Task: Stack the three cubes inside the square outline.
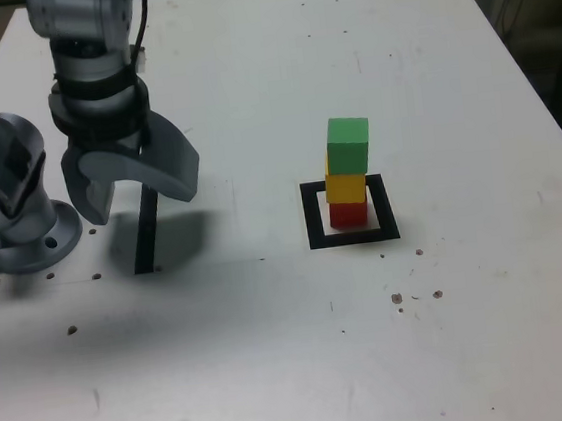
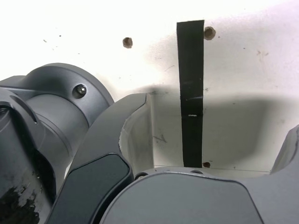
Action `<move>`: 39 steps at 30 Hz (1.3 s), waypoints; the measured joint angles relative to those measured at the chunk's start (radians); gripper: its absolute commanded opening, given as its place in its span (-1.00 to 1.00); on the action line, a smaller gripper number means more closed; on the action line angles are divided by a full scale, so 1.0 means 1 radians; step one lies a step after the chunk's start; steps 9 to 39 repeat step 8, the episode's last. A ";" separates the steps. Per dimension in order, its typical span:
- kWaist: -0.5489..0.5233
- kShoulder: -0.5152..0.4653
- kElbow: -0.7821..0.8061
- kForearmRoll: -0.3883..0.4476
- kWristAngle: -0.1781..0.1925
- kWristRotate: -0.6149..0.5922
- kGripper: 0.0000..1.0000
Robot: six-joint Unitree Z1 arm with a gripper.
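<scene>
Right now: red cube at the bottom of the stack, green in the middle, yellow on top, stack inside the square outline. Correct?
Not quite: the middle and top are swapped. The exterior view shows the yellow cube in the middle and the green cube on top. Red cube at the bottom and stack inside the square outline both hold.

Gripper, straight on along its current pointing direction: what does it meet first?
Probably the pale tabletop around the thin black strip; the open grey gripper points down there, with nothing visible between. Whether it meets strip or bare surface, I can't tell.
</scene>
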 measured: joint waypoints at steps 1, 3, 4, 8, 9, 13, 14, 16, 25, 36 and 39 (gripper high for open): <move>0.000 0.000 -0.001 0.000 0.000 0.001 1.00; 0.000 0.000 -0.005 0.000 0.000 0.003 1.00; 0.000 0.000 -0.008 0.002 0.000 0.004 1.00; 0.000 0.000 -0.013 0.011 0.000 0.006 1.00; 0.000 0.000 -0.013 0.011 0.000 0.006 1.00; 0.000 0.000 -0.013 0.011 0.000 0.006 1.00; 0.000 0.000 -0.013 0.011 0.000 0.006 1.00; 0.000 0.000 -0.013 0.011 0.000 0.006 1.00; 0.000 0.000 -0.013 0.011 0.000 0.006 1.00; 0.000 0.000 -0.013 0.011 0.000 0.006 1.00; 0.000 0.000 -0.013 0.011 0.000 0.006 1.00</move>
